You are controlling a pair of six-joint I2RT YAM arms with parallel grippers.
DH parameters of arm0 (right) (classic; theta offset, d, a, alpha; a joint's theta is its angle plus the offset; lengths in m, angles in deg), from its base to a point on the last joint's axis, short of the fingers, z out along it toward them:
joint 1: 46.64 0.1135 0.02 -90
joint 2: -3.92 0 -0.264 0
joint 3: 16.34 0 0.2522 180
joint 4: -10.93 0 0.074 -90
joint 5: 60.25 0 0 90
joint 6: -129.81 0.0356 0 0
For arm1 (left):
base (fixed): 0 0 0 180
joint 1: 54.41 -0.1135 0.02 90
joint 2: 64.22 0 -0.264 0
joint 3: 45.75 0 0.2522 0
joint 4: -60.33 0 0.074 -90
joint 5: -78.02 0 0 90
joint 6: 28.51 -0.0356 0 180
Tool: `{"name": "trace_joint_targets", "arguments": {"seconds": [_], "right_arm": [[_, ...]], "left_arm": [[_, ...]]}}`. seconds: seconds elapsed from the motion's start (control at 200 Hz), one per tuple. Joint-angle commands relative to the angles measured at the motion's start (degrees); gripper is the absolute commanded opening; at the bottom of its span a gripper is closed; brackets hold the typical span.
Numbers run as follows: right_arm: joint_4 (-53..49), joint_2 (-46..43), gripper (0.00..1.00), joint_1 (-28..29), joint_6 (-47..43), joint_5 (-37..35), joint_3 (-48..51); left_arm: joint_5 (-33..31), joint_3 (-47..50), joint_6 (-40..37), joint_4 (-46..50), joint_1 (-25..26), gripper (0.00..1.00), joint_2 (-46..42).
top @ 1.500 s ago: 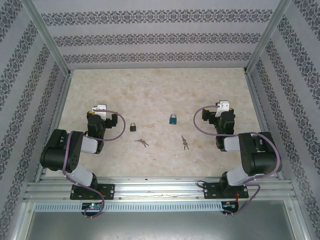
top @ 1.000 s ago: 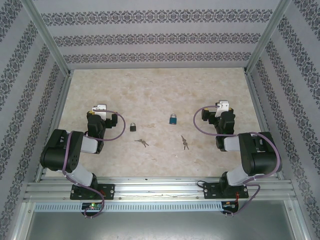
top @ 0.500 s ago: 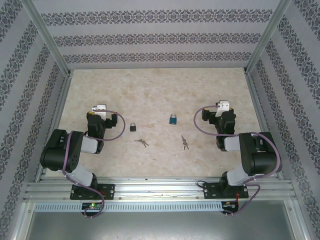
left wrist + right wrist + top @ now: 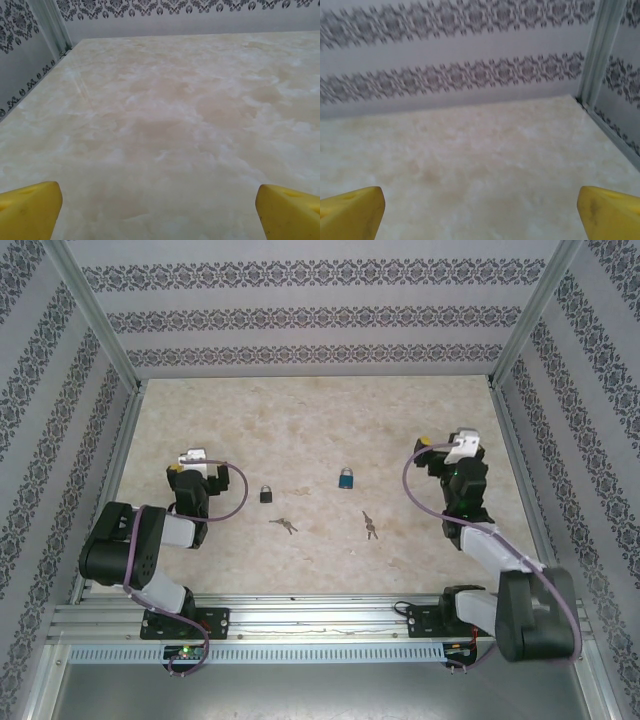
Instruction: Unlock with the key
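Nearest you, your right arm [image 4: 530, 615] is unfolding. Half a second back its elbow was sitting tucked beside the wrist; now it is dropping back over the near rail [image 4: 320, 615] while the forearm is stretching out and away. Your left arm [image 4: 125, 545] is shifting only slightly, leftward and farther in.

A little farther in, two bunches are lying untouched on the counter [image 4: 300, 420], the left keys [image 4: 284, 525] and the right keys [image 4: 369, 525], exactly where they were. They are too small from above for me to say which key belongs to which lock. Just beyond them, the black padlock [image 4: 267, 494] and the blue padlock [image 4: 345, 479] are likewise sitting unmoved.

Farther still, the left gripper [image 4: 159, 210] is hanging with its yellow fingers spread wide apart over bare counter, holding nothing. The right gripper [image 4: 480, 210] is doing the same, facing the far wall [image 4: 445, 50].

So the work is only beginning, and the right gripper is drifting away from the keys rather than toward them. As I judge it, you are going to have to bring it back inward and down onto the right keys before any unlocking can start.
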Motion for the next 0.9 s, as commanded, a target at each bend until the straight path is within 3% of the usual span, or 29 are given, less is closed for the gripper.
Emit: {"name": "trace_joint_targets", "arguments": {"seconds": [0.0,0.1,0.175,0.275,0.345,0.46,0.535,0.62,0.695,0.799,0.844,0.864,0.894], "right_arm": [[-13.2,-2.0,0.98,-0.5,7.8,7.3,-6.4],[-19.8,-0.7,0.98,-0.5,12.6,14.9,-13.0],[-18.3,1.5,0.98,-0.5,20.5,21.9,-15.9],[-18.5,3.6,0.98,-1.8,38.5,29.4,-17.4],[-8.5,7.1,0.98,-3.4,46.3,40.5,-16.1],[3.6,14.4,0.98,-0.9,54.1,51.5,-18.4],[-6.2,12.6,0.98,4.4,46.2,48.2,-20.5],[-26.9,7.3,0.98,12.8,29.4,32.5,-24.9],[-29.4,3.5,0.98,18.6,25.2,21.6,-24.3],[-12.1,3.3,0.98,15.9,47.1,26.4,-15.5],[-7.4,6.5,0.80,15.6,48.0,33.3,-16.3],[-10.1,8.2,0.70,16.1,47.4,35.8,-18.3],[-14.7,9.4,0.63,17.3,45.6,36.4,-20.8]], "left_arm": [[-5.0,-5.7,1.5,16.6,0.2,0.99,-9.6],[-5.1,-12.1,4.9,26.4,-0.1,0.99,-14.2],[-2.7,-18.3,11.0,36.5,-1.1,0.99,-14.6],[4.4,-24.4,26.5,49.0,-2.4,0.99,-15.2],[19.7,-22.5,27.1,43.6,-2.9,0.99,-16.8],[22.7,-10.5,44.2,26.4,-4.1,0.99,-20.6],[30.1,-7.6,47.7,21.8,-5.6,0.99,-20.7],[35.3,-12.3,44.5,34.4,-5.4,0.99,-20.9],[39.1,-15.0,42.9,42.1,-5.1,1.00,-21.2],[42.2,-13.7,43.8,46.4,-4.9,0.97,-23.8],[42.8,-12.4,45.0,47.7,-4.5,0.95,-25.3],[42.9,-11.7,45.4,48.4,-4.3,0.93,-25.9],[42.9,-10.8,46.2,49.6,-3.8,0.92,-27.0]]}}
